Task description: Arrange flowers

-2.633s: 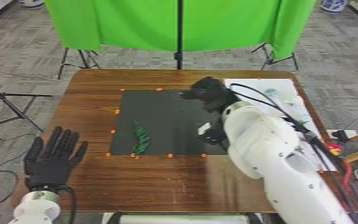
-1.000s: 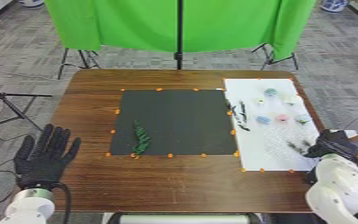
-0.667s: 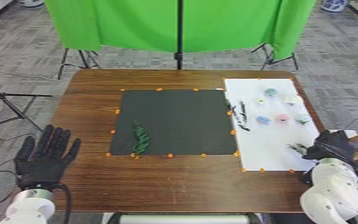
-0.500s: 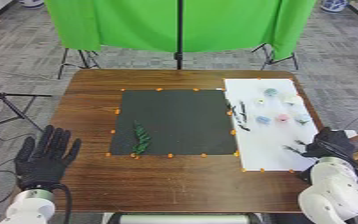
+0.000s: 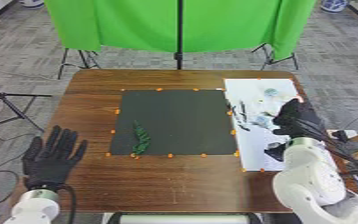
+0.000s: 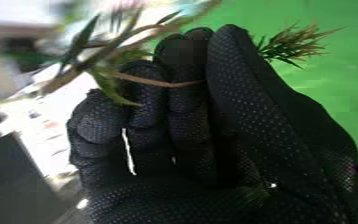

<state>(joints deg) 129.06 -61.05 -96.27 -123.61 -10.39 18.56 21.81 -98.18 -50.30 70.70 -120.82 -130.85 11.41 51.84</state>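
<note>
Two flat holders, head view: a black mat (image 5: 180, 112) and, just beside it on the robot's right, a white sheet (image 5: 254, 160), both lying on the brown wooden table (image 5: 184, 187).
On the black mat: one leafy green sprig (image 5: 141, 139), lying lengthwise near the mat's left edge.
On the white sheet: a pale blue flower (image 5: 270, 92) toward the far end, a small pale flower (image 5: 261, 101) near it, and a bluish flower (image 5: 263, 120) close to the right hand (image 5: 295, 117). Thin dark stems (image 5: 243, 113) lie along the side nearest the mat.
Mat and sheet edges: small orange markers (image 5: 170, 155) dot them.
Left hand, head view: the left hand (image 5: 51, 162) is well apart from the mat, palm bared, fingers spread and relaxed, grasping nothing.
Right hand, head view: over the white sheet, near its outer edge.
Right hand, right wrist view: the right hand (image 6: 189, 125) is clenched on a plant stem (image 6: 153, 82), nipped between thumb and fingers. Slender leaves (image 6: 82, 42) fan out beyond the fingers; a needle-like green tuft (image 6: 293, 45) pokes out past the thumb.
Behind the hand, right wrist view: green cloth (image 6: 344, 80).
</note>
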